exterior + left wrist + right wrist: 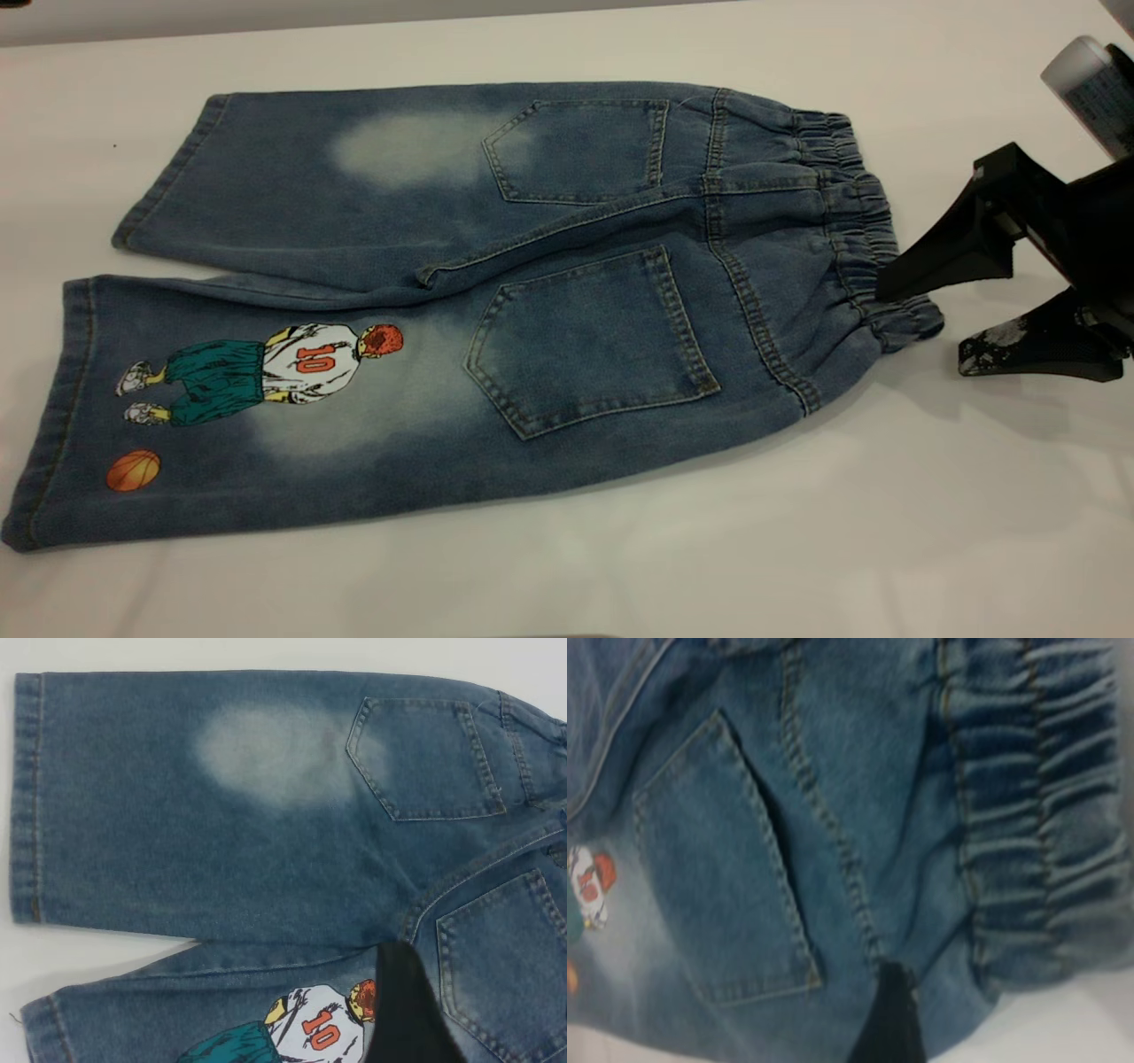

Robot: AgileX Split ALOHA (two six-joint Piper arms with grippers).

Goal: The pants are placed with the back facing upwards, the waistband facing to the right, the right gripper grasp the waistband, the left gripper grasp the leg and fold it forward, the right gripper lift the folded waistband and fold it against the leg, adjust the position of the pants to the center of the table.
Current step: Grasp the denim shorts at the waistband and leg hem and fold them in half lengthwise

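One pants [532, 292] on one table [886, 532]: two legs, two patch pockets [589, 341], two faded patches, one waistband [855, 221], one printed player, one basketball. One right gripper [917, 323] in sight.

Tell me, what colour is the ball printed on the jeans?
Orange, with dark lines: the basketball near the hem of the leg, clearest in the exterior view.

Right tool [921, 323]: matte black wedge fingers, lower tip scuffed white; grey cylinder behind.

Faded blue pants [496, 301] lie flat on the table [886, 532], waistband [855, 221] right
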